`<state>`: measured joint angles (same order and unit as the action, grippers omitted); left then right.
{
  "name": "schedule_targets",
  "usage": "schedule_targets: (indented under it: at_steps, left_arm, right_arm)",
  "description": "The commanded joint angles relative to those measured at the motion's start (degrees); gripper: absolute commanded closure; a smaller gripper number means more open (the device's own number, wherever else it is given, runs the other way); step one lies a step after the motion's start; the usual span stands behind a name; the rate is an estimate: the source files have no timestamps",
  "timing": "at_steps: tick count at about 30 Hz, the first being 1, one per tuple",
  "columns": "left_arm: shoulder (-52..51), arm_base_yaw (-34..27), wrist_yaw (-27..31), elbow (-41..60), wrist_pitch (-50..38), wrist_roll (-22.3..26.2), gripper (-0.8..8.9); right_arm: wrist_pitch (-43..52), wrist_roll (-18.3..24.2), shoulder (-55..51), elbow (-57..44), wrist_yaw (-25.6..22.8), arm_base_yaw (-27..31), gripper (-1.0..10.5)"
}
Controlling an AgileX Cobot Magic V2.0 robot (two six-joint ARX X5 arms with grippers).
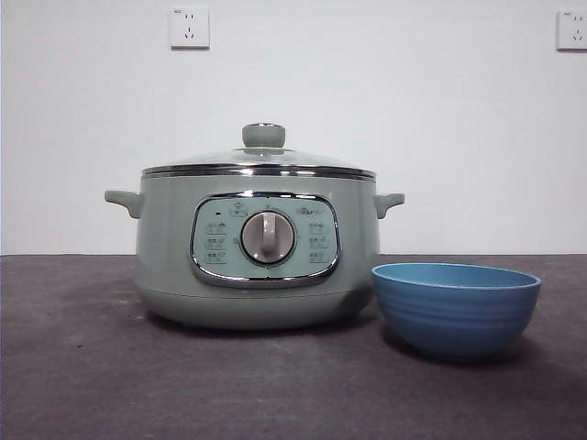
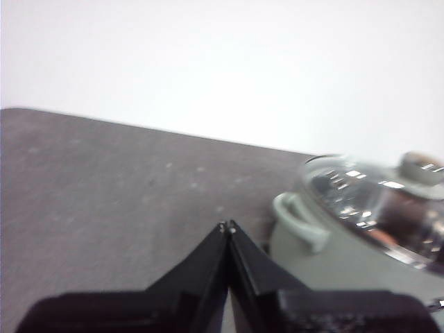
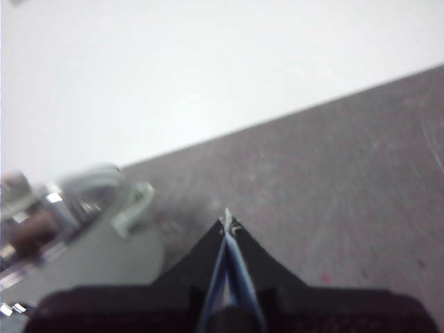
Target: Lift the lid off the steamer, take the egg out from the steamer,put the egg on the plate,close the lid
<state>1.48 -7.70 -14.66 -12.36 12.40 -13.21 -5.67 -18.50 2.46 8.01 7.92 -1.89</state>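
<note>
Front view: plate [image 1: 456, 307] nearest, near right of steamer [image 1: 257, 247], ready for egg; lid [image 1: 260, 161] seated.

Left wrist: our left gripper [image 2: 227, 227] pressed together, empty, beside steamer handle.

Right wrist: right gripper [image 3: 227, 223] likewise together, waiting.

Each tool [image 2: 228, 227] [image 3: 227, 220] is black, wedge-shaped, tapering to a point.

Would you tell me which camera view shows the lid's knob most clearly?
The front view: the knob stands sharp and whole atop the lid. The left wrist view shows it blurred at the frame edge; the right wrist view barely catches it.
</note>
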Motion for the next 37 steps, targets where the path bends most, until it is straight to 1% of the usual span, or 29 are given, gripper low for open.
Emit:
schedule_targets:
  at_steps: [1,3,5,9,12,15,18,22,25,27,30,32,33,34,35,37]
  left_arm:
    - [1.92,-0.13,-2.47,-3.87,2.21,-0.74,8.2]
    - [4.09,-0.13,-4.81,-7.26,4.63,-0.72,8.2]
    - [6.38,-0.13,-7.37,-10.43,6.97,-0.46,8.2]
    - [11.41,-0.13,-13.09,-16.37,10.82,0.0,8.2]
    - [15.61,-0.13,-19.89,-20.65,13.0,0.61,8.2]
    - [19.65,-0.13,-26.21,-24.44,15.89,1.92,8.2]
    - [23.26,-0.11,-29.79,-28.06,19.74,4.48,8.2]
    - [27.08,-0.11,-33.38,-32.5,25.4,8.41,8.2]
    - [29.27,-0.04,-34.05,-35.47,29.92,11.61,8.2]
    - [30.21,0.11,-33.64,-36.92,31.95,12.96,8.2]
    - [30.75,0.55,-33.46,-37.92,32.57,13.27,8.2]
    - [31.1,0.94,-33.59,-38.23,32.61,13.27,8.12]
    - [31.36,1.16,-33.59,-38.4,32.74,13.22,8.01]
    - [31.52,1.33,-33.55,-38.45,32.72,12.96,7.63]
    - [31.65,1.49,-33.53,-38.45,32.72,12.79,6.86]
    - [31.82,1.84,-33.51,-38.45,32.7,12.76,4.33]
  right_arm:
    - [0.44,-1.18,2.58,3.74,2.36,-0.04,9.6]
    - [-0.28,-1.03,5.66,7.26,5.29,-0.04,9.6]
    - [-2.4,0.28,9.29,11.32,8.0,-0.04,9.6]
    - [-9.07,5.29,17.77,21.05,14.21,-0.04,9.6]
    - [-16.11,9.51,25.29,29.73,20.98,-0.04,9.6]
    - [-23.34,13.62,32.81,37.68,26.47,-0.2,9.6]
    - [-30.29,18.05,39.17,44.35,30.08,-1.09,9.6]
    - [-38.21,23.5,45.24,50.05,32.63,-3.04,9.6]
    - [-42.23,26.97,47.89,51.93,32.68,-4.59,9.6]
    - [-43.04,27.8,48.72,52.06,32.61,-5.79,9.6]
    - [-42.8,27.85,48.94,52.06,32.44,-6.95,9.5]
    - [-42.4,27.82,48.92,52.06,32.44,-7.19,9.2]
    - [-42.38,27.78,48.92,52.06,32.44,-7.19,8.6]
    - [-42.4,27.76,48.92,52.06,32.44,-7.19,7.8]
    - [-42.4,27.43,48.92,52.06,32.44,-7.19,6.9]
    - [-42.4,26.67,48.92,52.06,32.41,-7.19,4.7]
